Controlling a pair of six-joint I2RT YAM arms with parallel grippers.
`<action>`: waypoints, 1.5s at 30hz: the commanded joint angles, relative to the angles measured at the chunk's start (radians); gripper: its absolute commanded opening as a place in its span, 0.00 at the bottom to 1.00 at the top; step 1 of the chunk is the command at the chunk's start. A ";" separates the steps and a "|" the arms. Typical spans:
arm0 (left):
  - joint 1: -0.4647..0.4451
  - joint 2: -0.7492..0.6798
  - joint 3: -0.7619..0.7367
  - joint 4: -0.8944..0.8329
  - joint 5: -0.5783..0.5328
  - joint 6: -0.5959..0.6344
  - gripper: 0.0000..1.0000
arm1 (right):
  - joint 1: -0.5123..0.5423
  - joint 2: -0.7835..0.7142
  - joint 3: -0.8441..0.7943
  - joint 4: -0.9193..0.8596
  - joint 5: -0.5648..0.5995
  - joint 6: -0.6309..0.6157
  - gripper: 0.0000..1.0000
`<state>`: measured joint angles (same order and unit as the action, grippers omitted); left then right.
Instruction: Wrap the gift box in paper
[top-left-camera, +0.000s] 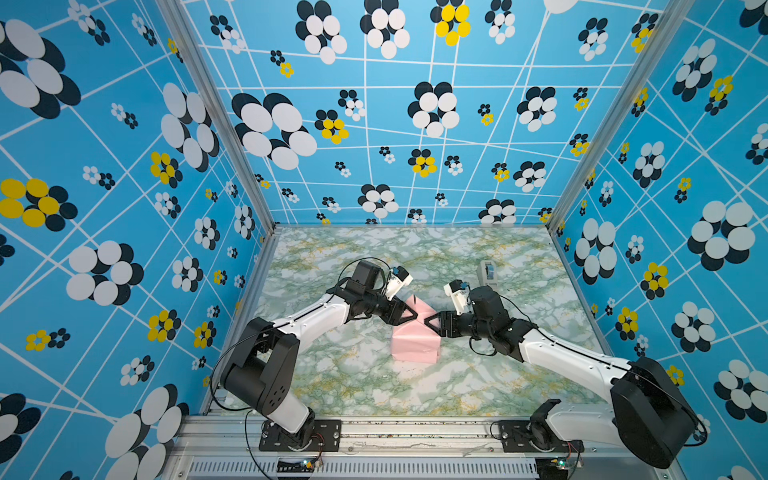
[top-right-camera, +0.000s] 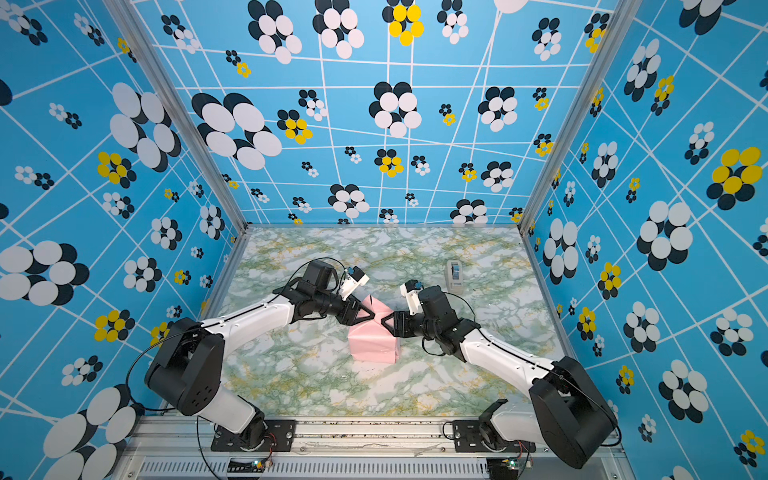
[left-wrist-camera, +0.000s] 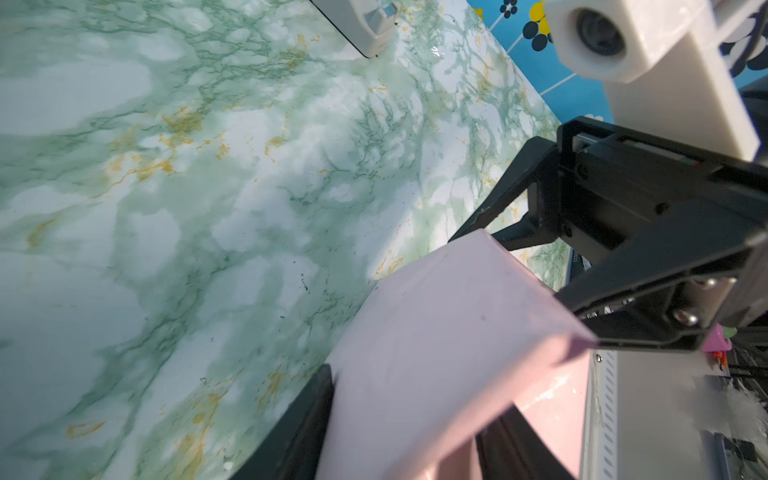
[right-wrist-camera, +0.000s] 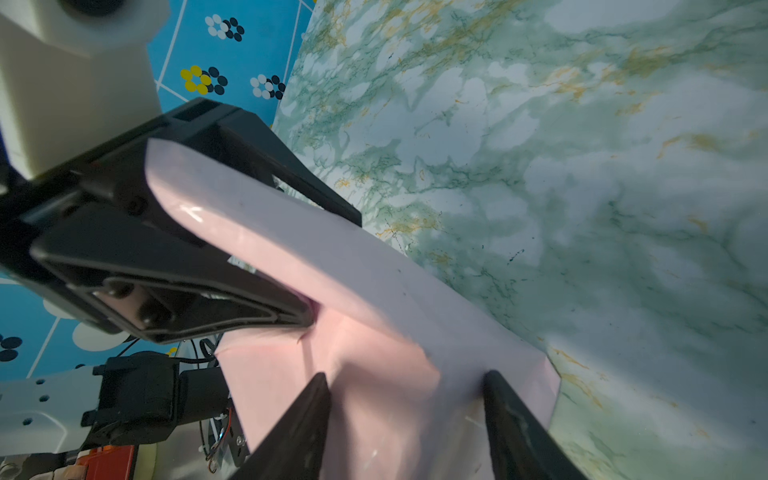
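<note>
While the paper (top-left-camera: 415, 345) stands tented mid-desk (top-left-camera: 332, 374), with the gift box hidden beneath it, you have both arms at its far, raised flap. The left end effector (top-left-camera: 409, 313) and the right end effector (top-left-camera: 432, 322) meet nearly tip to tip. Each straddles a fold with its jaws apart, but you cannot tell whether either pinches. The ridge seems to run between them, so neither arm is nearer.
</note>
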<state>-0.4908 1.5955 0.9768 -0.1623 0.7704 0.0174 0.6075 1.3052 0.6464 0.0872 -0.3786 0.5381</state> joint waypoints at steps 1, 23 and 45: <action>0.008 0.025 0.039 -0.079 0.074 0.079 0.52 | -0.005 0.050 -0.029 -0.201 -0.024 -0.047 0.61; 0.011 0.073 0.100 -0.022 0.240 0.119 0.00 | -0.005 0.083 -0.013 -0.201 -0.039 -0.061 0.61; 0.003 -0.021 0.056 0.084 0.159 0.107 0.00 | -0.006 0.053 0.005 -0.210 -0.033 -0.049 0.67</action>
<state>-0.4824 1.6478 1.0458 -0.1375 0.9379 0.1062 0.5941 1.3388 0.6754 0.0624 -0.4404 0.5083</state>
